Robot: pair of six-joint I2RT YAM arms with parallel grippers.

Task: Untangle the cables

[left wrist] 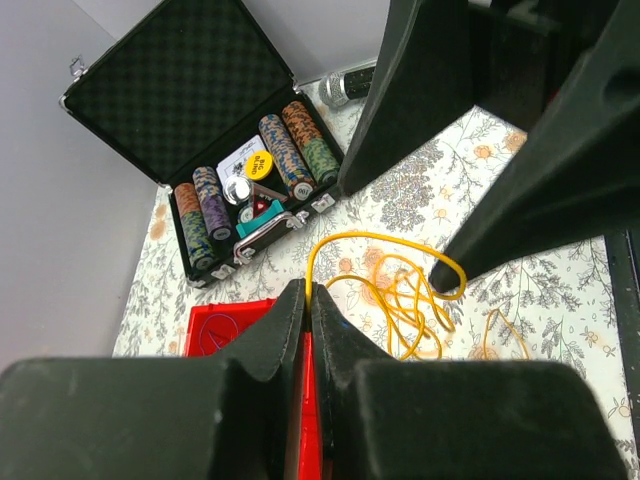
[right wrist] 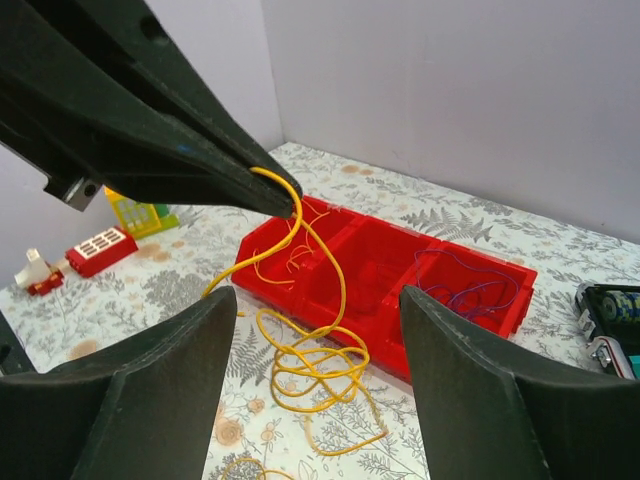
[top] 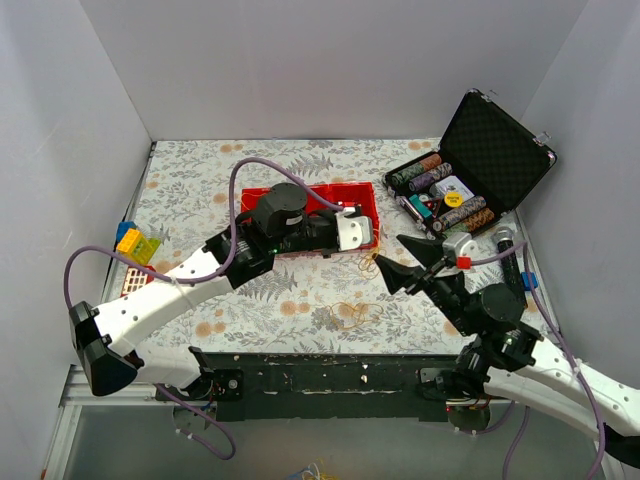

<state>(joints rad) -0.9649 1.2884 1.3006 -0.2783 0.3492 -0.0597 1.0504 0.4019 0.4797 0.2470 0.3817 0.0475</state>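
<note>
Two robot arms meet over a flower-patterned table (top: 250, 310). The left hand (left wrist: 308, 292) has its two fingers pressed together, pinching one strand of the yellow cable (right wrist: 312, 368) right at the tips. From that pinch the strand leads to a loose tangle of yellow coils hanging in the air below the hands, just in front of the red tray (right wrist: 395, 352).

The right hand (right wrist: 318, 300) faces the left one from the opposite side, its fingers spread wide and holding nothing. In its own camera, the raised strand and the tangle lie between its two fingers and a little below them. In the left wrist view, one right fingertip (left wrist: 445, 278) sits at the rim of a raised yellow loop. We cannot tell whether it touches the loop or passes through it.

A thin purple cable (right wrist: 468, 290) lies apart, inside one end compartment of the tray. A small separate yellow loop (top: 350, 315) rests on the table nearer the arm bases.

We judge the right hand to be the nearer one to the tangle. The coming move likely falls to it: close on a coil low on the strand, then draw away from the left hand's pinch along the strand's line.
</note>
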